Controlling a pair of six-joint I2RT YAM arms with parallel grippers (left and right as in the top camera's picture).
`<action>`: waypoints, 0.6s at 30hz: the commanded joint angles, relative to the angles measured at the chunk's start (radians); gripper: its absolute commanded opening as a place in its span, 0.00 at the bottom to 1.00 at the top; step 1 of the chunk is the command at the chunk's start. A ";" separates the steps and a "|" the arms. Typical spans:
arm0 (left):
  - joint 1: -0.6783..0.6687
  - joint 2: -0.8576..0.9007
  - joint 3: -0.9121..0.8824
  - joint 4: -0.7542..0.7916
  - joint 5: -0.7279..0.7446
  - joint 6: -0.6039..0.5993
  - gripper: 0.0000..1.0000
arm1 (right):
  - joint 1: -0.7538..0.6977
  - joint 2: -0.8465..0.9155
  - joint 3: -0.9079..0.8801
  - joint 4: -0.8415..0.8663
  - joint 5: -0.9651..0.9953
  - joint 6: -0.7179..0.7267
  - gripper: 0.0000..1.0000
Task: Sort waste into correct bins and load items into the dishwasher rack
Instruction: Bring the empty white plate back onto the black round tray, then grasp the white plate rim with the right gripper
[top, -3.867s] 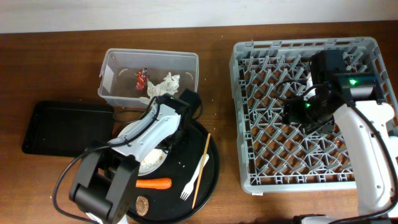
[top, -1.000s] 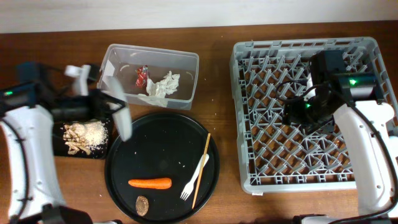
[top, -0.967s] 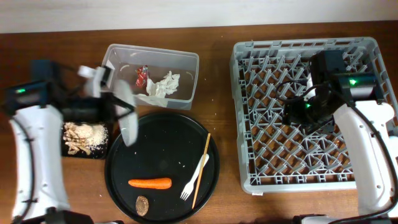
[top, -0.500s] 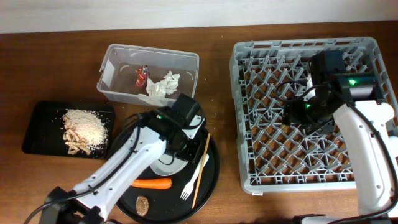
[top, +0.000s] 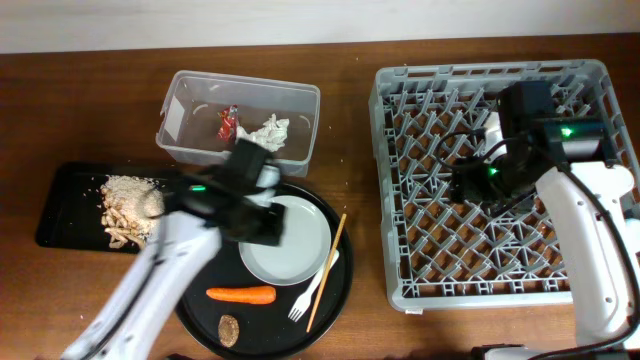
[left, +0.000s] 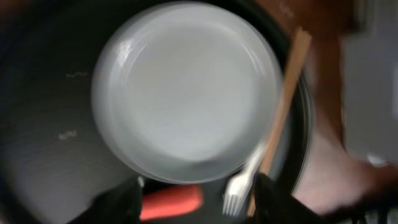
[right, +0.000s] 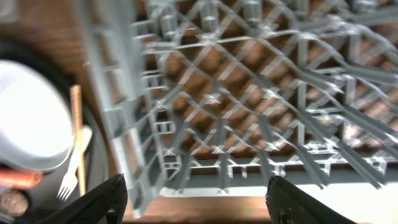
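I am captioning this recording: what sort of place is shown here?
Probably a lab mock-up of dish clearing, not a real kitchen: a dishwasher rack sits on a wooden table beside a waste tub and a tray holding a plate, with two robot arms.

Cannot make out the left hand (left: 196, 200) from overhead — lost under the motion-smeared left arm (top: 185, 240), along with the left rim of the white plate (top: 300, 245) and the right end of the shallow black tray (top: 65, 200). Cannot read the right hand (right: 205, 199) there either, buried beneath its own wrist; nor a white shape (top: 491, 124) peeking out just left of it. Lose the right arm (top: 590, 240) past the near edge. Get only softness from the left wrist: dark fingers (left: 121, 200) clipped at the bottom, carrot (left: 174, 203) a smear, fork (left: 239, 190) tines barely separable. From the right wrist — plate, carrot and small brown lump (right: 11, 202) sliced by the left edge, dishwasher rack (right: 249, 93) overrunning the picture.
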 joint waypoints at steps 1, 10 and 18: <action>0.203 -0.072 0.021 -0.050 -0.020 -0.002 0.70 | 0.100 -0.012 0.000 0.029 -0.133 -0.119 0.75; 0.488 -0.074 0.021 -0.109 -0.013 -0.002 0.85 | 0.541 0.138 0.000 0.238 -0.132 -0.090 0.78; 0.488 -0.074 0.021 -0.109 -0.014 -0.001 0.87 | 0.633 0.444 0.000 0.380 -0.121 0.003 0.71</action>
